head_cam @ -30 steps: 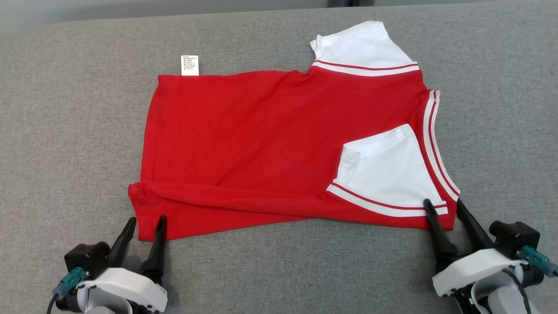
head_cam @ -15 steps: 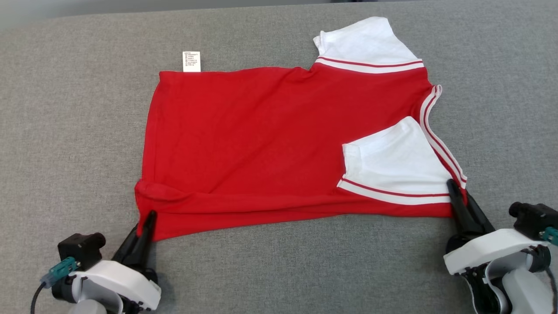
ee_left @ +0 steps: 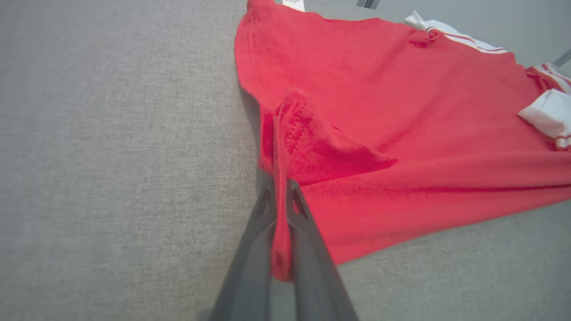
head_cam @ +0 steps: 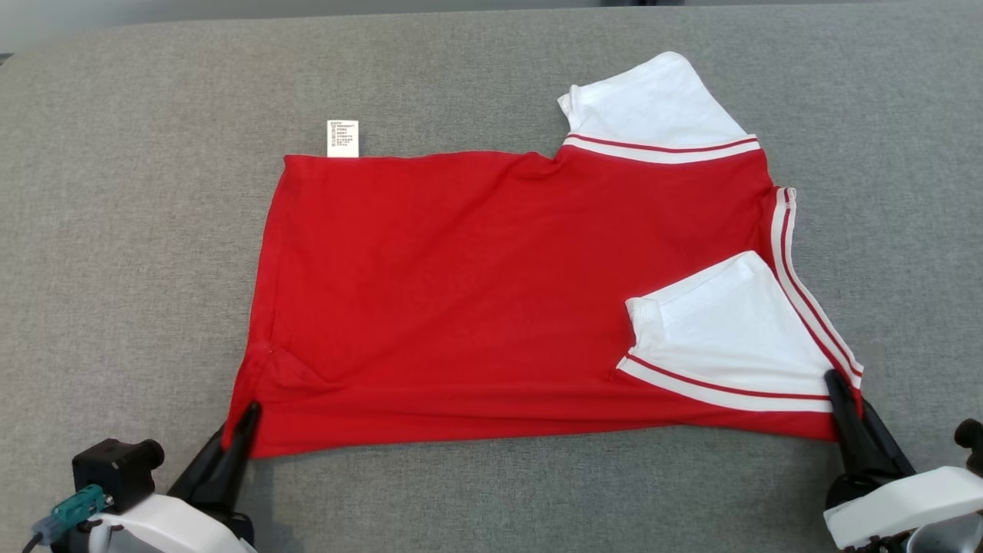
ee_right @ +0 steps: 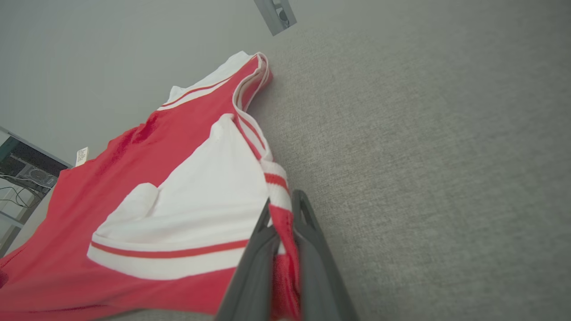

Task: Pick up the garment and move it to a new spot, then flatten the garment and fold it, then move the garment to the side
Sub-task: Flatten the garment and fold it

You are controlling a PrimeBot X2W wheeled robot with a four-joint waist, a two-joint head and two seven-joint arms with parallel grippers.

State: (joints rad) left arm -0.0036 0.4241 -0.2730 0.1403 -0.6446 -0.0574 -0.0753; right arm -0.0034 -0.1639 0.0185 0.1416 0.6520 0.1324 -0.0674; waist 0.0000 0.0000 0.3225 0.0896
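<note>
Head view, R gripper (head_cam: 835, 379) cropped, gripping garment (head_cam: 476, 292)

One red shirt (head_cam: 461, 307), two white sleeves (head_cam: 656, 100), one white label (head_cam: 342, 138), one grey table (head_cam: 115, 230), two grippers, the left gripper (head_cam: 246, 418) and the right gripper (head_cam: 839, 388), each with one pair of jaws

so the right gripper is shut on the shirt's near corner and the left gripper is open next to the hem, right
Not quite. The left gripper is shut on the shirt too: the left wrist view shows red fabric clamped in it. The right gripper is indeed shut on its near corner.
</note>
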